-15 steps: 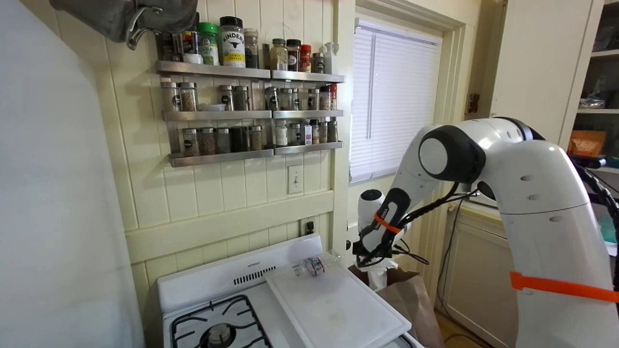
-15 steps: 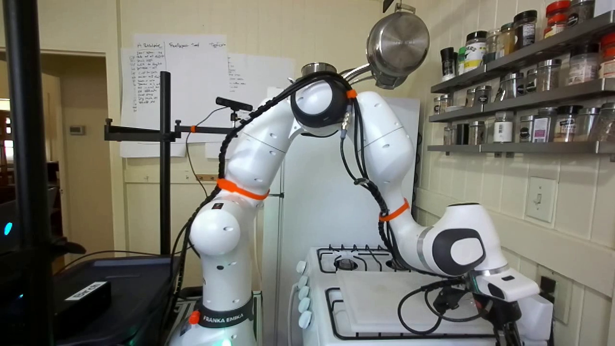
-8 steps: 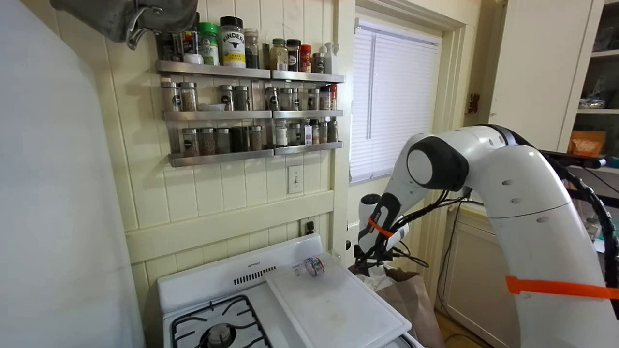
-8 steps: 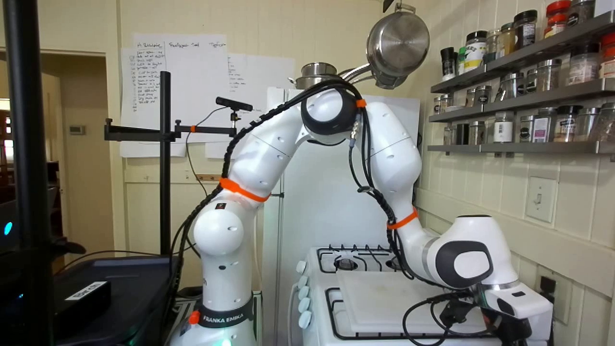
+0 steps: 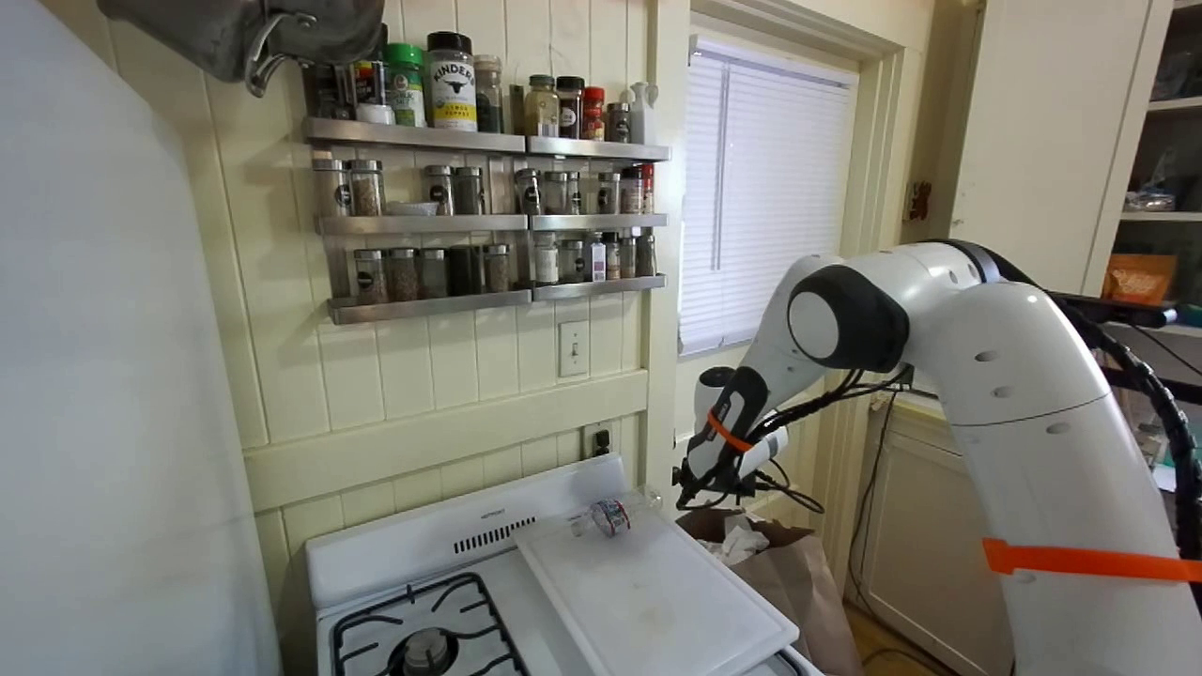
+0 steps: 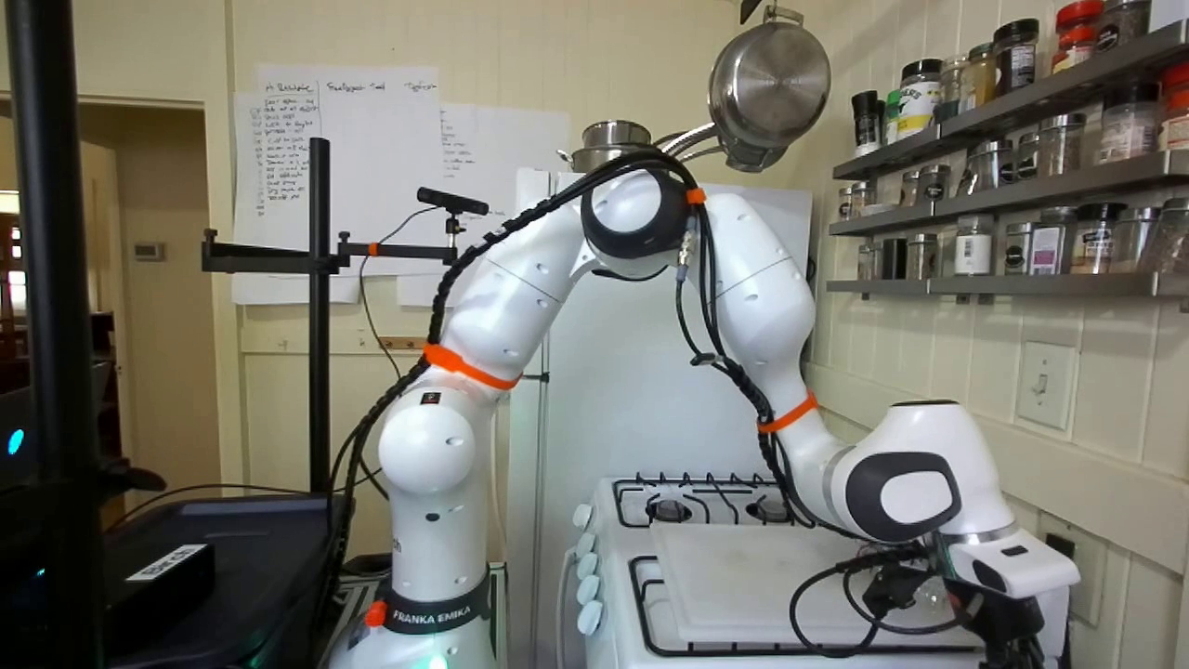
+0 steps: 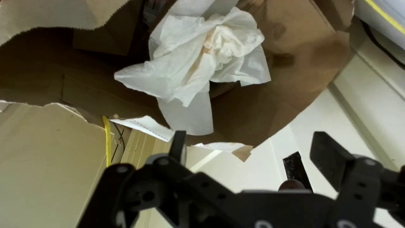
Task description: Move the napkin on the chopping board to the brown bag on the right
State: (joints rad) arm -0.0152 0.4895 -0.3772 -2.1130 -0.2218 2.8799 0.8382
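Observation:
The napkin (image 7: 202, 63), a crumpled white wad, lies inside the mouth of the brown bag (image 7: 284, 104) in the wrist view. In an exterior view some white of the napkin (image 5: 744, 543) shows within the bag (image 5: 798, 596), beside the stove. Above the bag's rim, my gripper (image 7: 249, 139) stands open, its fingers wide apart with nothing between them, clear of the napkin. In an exterior view its lower end is cut off by the bottom edge. The chopping board (image 5: 671, 615) rests flat on the stove top and no napkin shows on it.
A clear plastic bottle (image 5: 610, 518) with a red and blue label lies at the board's back end. The stove's back panel (image 5: 470, 526) and a burner grate (image 5: 427, 648) are close by. Spice shelves (image 5: 423, 310) hang on the wall above. A window blind (image 5: 765, 197) is behind the arm.
One second ago the napkin hung from my gripper over the bag. The gripper dipped, opened and let go; now the napkin sits in the bag and the gripper has risen a little.

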